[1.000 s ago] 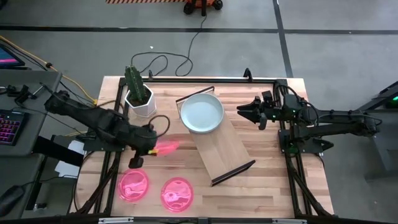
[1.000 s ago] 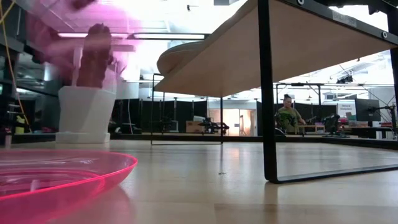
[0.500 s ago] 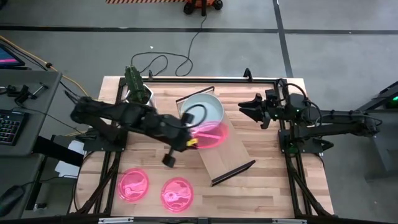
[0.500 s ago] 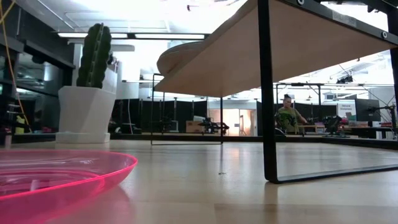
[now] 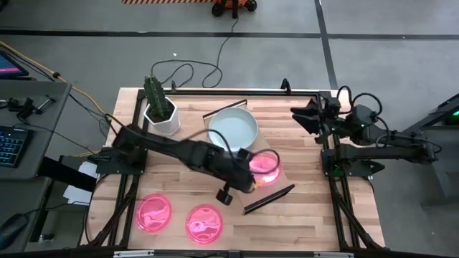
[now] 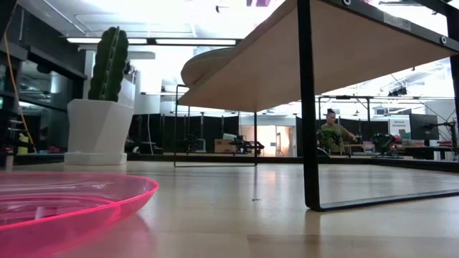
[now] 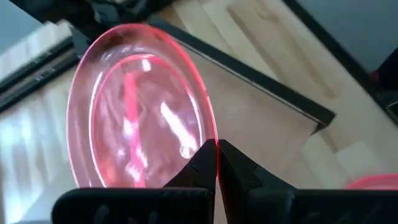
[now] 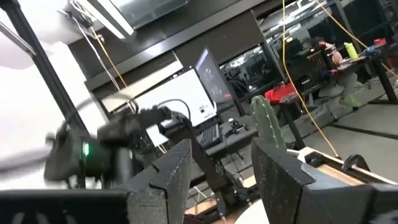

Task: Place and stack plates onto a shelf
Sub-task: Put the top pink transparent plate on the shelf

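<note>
Left gripper (image 7: pixel 216 163) pinches a pink plate (image 7: pixel 140 106) by its rim, over the shelf's (image 5: pixel 252 183) bare near end, clear of the white plate (image 5: pixel 232 130); right gripper (image 8: pixel 221 171) waits agape at the tabletop's right edge.

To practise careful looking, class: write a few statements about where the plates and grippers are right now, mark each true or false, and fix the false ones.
1. The left gripper grips a pink plate over the shelf. True.
2. Three pink plates lie on the table's front edge. False: two.
3. The right gripper holds a plate. False: it is open and empty.
4. A white plate sits on the shelf. True.
</note>
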You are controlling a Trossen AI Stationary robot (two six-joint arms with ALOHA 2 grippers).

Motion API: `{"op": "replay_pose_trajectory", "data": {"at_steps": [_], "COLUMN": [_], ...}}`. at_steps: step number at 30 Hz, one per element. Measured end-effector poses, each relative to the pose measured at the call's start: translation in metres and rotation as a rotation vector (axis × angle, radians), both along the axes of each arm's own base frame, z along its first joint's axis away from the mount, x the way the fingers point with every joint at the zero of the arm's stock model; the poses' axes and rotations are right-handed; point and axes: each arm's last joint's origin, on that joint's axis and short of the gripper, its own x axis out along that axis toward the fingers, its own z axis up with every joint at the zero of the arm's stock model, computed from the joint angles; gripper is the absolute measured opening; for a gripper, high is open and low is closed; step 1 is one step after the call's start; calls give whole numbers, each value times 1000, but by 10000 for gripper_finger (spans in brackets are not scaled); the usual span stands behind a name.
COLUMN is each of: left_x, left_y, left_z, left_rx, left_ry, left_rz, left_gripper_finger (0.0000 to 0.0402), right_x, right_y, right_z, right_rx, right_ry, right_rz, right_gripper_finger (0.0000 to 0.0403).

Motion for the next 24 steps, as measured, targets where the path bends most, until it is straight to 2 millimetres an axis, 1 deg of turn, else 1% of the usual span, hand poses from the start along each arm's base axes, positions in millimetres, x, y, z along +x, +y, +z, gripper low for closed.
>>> {"op": "replay_pose_trajectory", "data": {"at_steps": [5,10,13,16,18,21,24], "left_x": [17,25,25,26,27,28,27], "left_y": [-6,-8,-7,-3,1,7,9], "left_z": [-29,-48,-49,-49,-49,-48,-49], "left_rx": [22,30,42,93,114,86,63], "left_ry": [48,92,90,72,68,67,87], "left_rz": [7,47,60,103,125,150,159], "left_gripper_finger": [0,0,2,12,25,47,70], "right_x": [-1,0,1,1,2,2,3], "right_y": [0,0,-1,-1,-2,-3,-3], "right_z": [0,0,-1,-1,-1,-2,-2], "right_rx": [8,39,64,74,88,110,112], "right_ry": [-4,-5,-4,-5,-4,-3,-2], "right_rz": [-5,3,-6,-21,-32,-51,-53], "right_gripper_finger": [151,151,151,151,151,151,151]}}
